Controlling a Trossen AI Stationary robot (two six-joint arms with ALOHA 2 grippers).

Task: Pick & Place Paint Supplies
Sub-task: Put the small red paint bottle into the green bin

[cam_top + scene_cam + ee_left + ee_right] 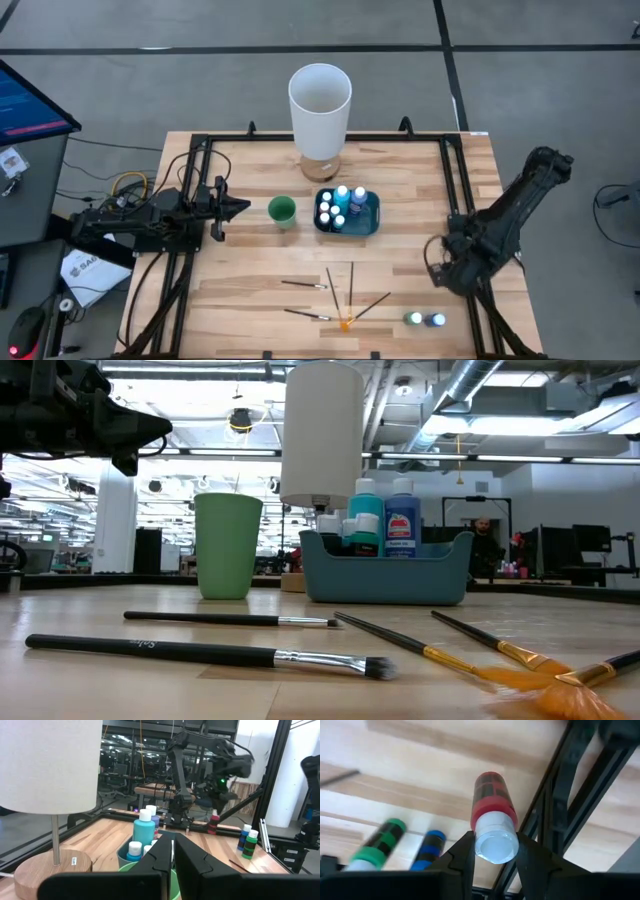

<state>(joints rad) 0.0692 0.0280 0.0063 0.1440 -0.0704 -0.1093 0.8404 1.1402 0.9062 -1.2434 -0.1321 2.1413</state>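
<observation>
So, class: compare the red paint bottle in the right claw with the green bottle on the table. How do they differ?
The red bottle is clamped at its pale cap by the right claw and lifted off the wood; the green bottle stands free on the table. The red bottle is alone in the claw; the green bottle has a blue bottle beside it. Both share dark-patterned labels and pale caps.

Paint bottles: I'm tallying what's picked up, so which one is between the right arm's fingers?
The red bottle, pinched at its white cap by the right gripper; the green bottle and blue bottle stand free on the table.
</observation>
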